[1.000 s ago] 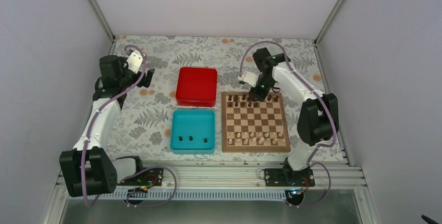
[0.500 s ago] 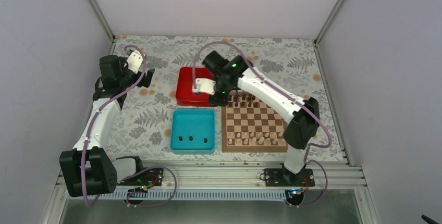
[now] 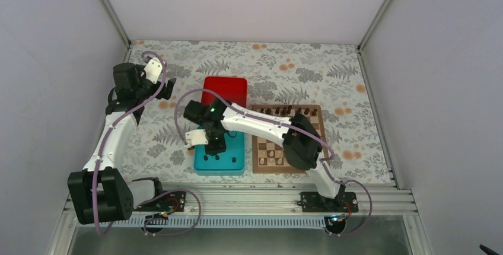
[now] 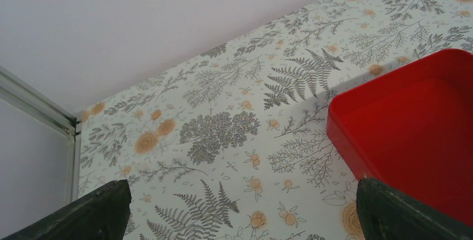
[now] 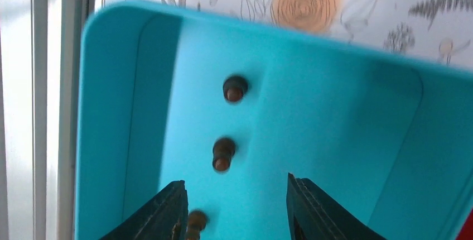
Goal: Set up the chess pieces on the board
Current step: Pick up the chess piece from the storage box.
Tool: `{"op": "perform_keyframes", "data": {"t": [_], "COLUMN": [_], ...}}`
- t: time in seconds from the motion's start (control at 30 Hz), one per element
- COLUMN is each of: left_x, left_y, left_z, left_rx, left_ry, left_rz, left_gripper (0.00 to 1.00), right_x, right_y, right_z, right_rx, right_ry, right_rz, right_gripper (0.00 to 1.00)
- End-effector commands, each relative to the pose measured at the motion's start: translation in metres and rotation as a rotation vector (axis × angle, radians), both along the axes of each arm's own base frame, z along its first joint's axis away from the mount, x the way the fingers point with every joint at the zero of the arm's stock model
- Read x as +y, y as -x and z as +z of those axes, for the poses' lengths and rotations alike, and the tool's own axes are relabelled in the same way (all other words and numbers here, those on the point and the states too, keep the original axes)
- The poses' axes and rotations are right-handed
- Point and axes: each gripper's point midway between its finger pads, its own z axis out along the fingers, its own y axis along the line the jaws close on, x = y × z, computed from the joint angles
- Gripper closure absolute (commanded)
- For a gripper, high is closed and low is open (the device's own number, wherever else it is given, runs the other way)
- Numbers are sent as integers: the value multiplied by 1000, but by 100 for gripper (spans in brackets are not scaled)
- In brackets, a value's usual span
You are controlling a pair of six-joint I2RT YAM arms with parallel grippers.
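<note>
Three dark chess pieces (image 5: 223, 153) lie in the teal tray (image 5: 334, 128), in a row near its front wall. My right gripper (image 5: 234, 209) is open and empty well above the tray floor, and one piece (image 5: 195, 221) sits beside its left finger. In the top view the right gripper (image 3: 215, 144) hangs over the tray (image 3: 219, 172). The board (image 3: 316, 126) is partly hidden by the right arm. Dark pieces (image 3: 285, 111) stand on its far row. My left gripper (image 3: 169, 88) is open and empty, left of the red box.
The red box (image 3: 224, 86) stands behind the tray and shows at the right of the left wrist view (image 4: 413, 123). Pale pieces (image 3: 271, 154) stand on the board's near rows. The right arm's elbow (image 3: 299, 142) hangs over the board.
My right arm has swung left from the board's far row, over the red box, to above the teal tray. The left arm has not moved.
</note>
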Motion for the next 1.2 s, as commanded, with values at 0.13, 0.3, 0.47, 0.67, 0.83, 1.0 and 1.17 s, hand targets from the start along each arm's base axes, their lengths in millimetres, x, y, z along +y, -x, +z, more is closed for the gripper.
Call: {"op": "perform_keyframes", "data": {"t": [0.13,0.3,0.47,0.67,0.83,1.0,1.17], "left_x": [2,2,2,2,1,1,1], "left_y": [0,0,0,0,1,1,1], "left_z": [3,4,3,2,1,1,2], "left_rx": [-16,-18,-16,-14,-12,-11,-11], "left_ry": [-5,-6,-5,-6,-4,-2,0], "left_rz": [-1,-1,0,-3,-7,-12,-12], "left_gripper": [0,0,0,0,0,0,0], "right_x": [38,41,45,49,49,46,43], "right_y": [9,17,19,21,27,27,15], "right_z": [-10,-30,-39,-47,-59,-58,-26], "right_rx": [-29,-5,4,17,30,20,-37], "right_ry": [-63,-23,-19,-15,9,21,-15], "right_rz": [50,77,85,90,102,97,69], "right_gripper": [52,51,54,58,71,92,96]}}
